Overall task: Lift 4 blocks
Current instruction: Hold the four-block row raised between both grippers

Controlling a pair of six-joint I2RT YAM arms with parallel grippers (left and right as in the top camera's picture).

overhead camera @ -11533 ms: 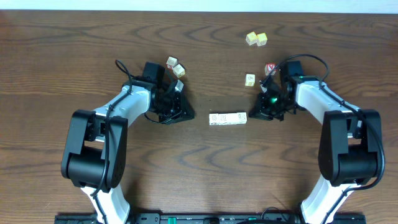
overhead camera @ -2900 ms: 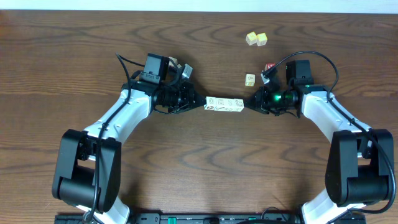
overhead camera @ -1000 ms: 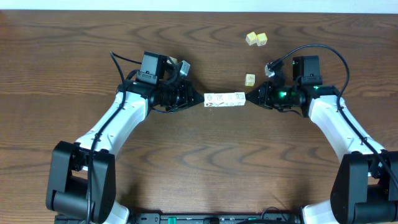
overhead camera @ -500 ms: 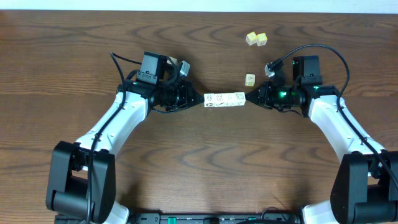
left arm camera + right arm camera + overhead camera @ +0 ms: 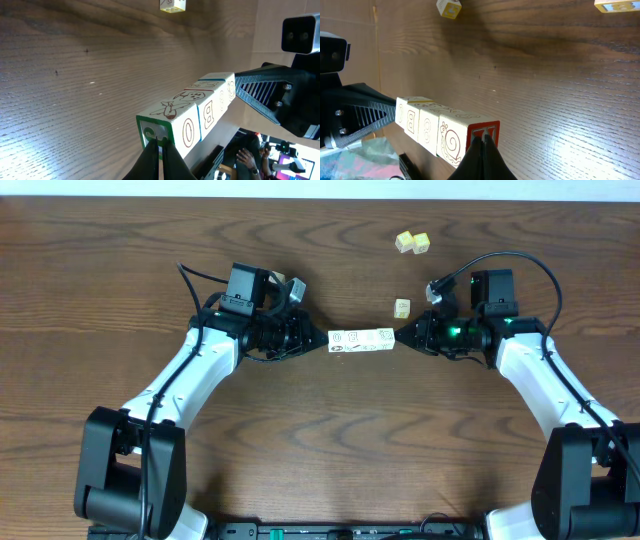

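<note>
Overhead, your four cream-white printed toy cubes (image 5: pixel 362 340) sit in one straight row at the middle of the frame, squeezed end to end between the two arms. The left gripper (image 5: pixel 322 343) has its fingers clenched together with nothing between them, and its closed tip presses on the row's left end. The right gripper (image 5: pixel 401 336) does the same at the right end (against an orange-red face, as the right wrist view shows). In both wrist views the row looks clear of the dark brown wooden table (image 5: pixel 300 440). A single pale yellow cube (image 5: pixel 401 307) lies just above the row's right end. A pair of pale yellow cubes (image 5: pixel 405 241) sits touching at the upper right.
</note>
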